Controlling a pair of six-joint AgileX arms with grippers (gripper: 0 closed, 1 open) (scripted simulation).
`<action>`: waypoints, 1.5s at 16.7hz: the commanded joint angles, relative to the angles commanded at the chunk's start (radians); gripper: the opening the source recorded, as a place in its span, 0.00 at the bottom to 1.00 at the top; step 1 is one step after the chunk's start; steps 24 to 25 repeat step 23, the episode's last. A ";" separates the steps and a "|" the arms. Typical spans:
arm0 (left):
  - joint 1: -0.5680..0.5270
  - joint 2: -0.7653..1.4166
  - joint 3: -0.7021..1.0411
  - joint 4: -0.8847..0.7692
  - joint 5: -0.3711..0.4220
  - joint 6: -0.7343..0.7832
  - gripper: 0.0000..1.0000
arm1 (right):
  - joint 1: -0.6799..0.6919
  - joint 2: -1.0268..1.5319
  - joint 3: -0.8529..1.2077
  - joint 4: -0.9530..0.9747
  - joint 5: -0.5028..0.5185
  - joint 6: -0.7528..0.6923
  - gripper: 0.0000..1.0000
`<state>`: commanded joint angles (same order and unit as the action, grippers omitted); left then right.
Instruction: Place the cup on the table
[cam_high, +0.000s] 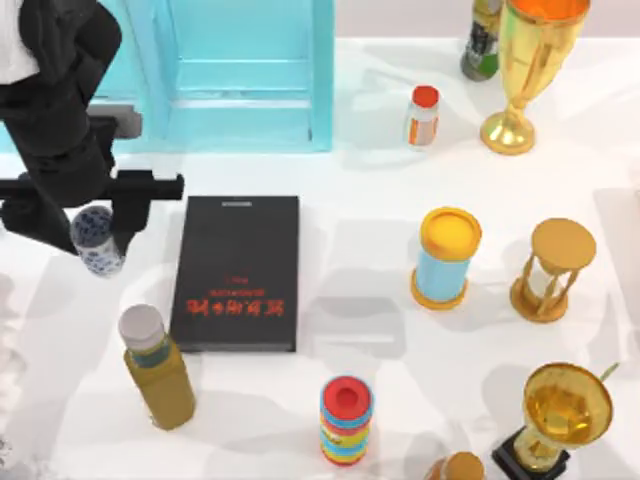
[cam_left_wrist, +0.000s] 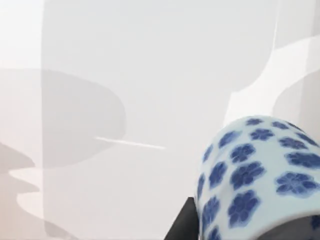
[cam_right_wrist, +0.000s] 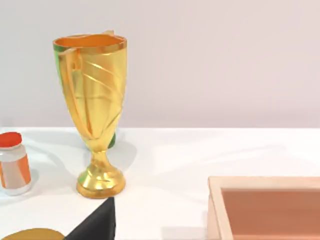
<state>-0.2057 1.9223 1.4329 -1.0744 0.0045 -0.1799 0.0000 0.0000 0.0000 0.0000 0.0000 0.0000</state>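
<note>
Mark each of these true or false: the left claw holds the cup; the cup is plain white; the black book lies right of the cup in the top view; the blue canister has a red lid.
1. The left claw holds the cup. True.
2. The cup is plain white. False: blue flowers cover it.
3. The black book lies right of the cup. True.
4. The blue canister has a red lid. False: its lid is yellow.

The white table (cam_high: 400, 340) carries a black book (cam_high: 238, 272), bottles, gold trophies and a turquoise cabinet (cam_high: 240, 75).
</note>
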 joint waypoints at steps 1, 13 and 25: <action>0.000 0.005 -0.006 0.006 0.000 0.000 0.00 | 0.000 0.000 0.000 0.000 0.000 0.000 1.00; 0.000 0.005 -0.006 0.006 0.000 0.000 0.68 | 0.000 0.000 0.000 0.000 0.000 0.000 1.00; 0.000 0.005 -0.006 0.006 0.000 0.000 1.00 | 0.000 0.000 0.000 0.000 0.000 0.000 1.00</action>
